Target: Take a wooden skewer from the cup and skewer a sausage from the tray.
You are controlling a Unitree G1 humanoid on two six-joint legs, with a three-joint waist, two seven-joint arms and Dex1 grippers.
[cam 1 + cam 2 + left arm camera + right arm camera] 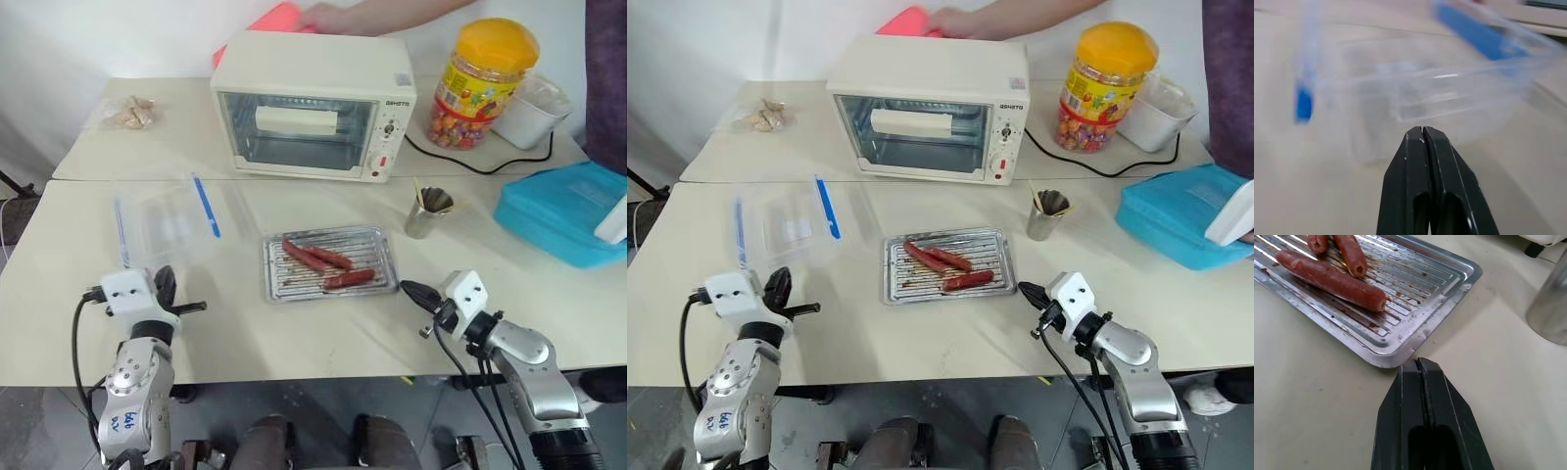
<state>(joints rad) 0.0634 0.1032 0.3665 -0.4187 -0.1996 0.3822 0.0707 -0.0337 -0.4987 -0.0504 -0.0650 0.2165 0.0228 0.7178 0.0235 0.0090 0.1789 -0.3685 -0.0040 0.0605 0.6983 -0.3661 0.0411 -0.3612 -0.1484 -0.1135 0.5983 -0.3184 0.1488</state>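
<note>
Three sausages (318, 258) lie in the tray (382, 239) at the middle of the surface (294, 333); the cup (428, 212), with a skewer (418, 192) in it, stands just beyond the tray's far right corner; the right gripper (407, 289), jaws together and empty, points at the tray's near right corner; the left gripper (164, 283), jaws together, faces a clear plastic box (167, 220).

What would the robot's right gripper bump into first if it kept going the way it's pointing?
Most likely the tray. The shut right gripper points at its near corner, just ahead across bare table. The sausages lie further in, and the cup stands off to the side, so it would probably miss it.
</note>
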